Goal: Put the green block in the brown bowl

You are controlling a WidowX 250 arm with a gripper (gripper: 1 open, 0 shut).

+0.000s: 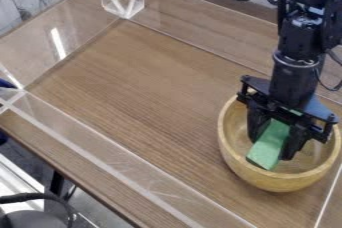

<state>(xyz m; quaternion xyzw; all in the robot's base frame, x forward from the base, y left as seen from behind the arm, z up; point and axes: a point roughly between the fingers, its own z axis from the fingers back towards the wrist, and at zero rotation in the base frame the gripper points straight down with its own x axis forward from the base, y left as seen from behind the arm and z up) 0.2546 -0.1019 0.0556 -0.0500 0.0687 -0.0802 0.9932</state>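
Green block [271,144] sat tilted inside the brown bowl [238,160], between the fingers of the down-pointing pincer [285,136], which we read as parted though contact was unclear, so we judged a lift could drag the block out if a finger snagged it.

The green block [273,142] is showing a plain bright green, with no markings. The brown bowl [238,158] around it is showing light tan wood with faint grain. The gripper [285,132] above is looking black throughout. The table [134,92] is wearing a mid-brown wood grain running toward four o'clock, edged by clear, glinting walls [80,132].
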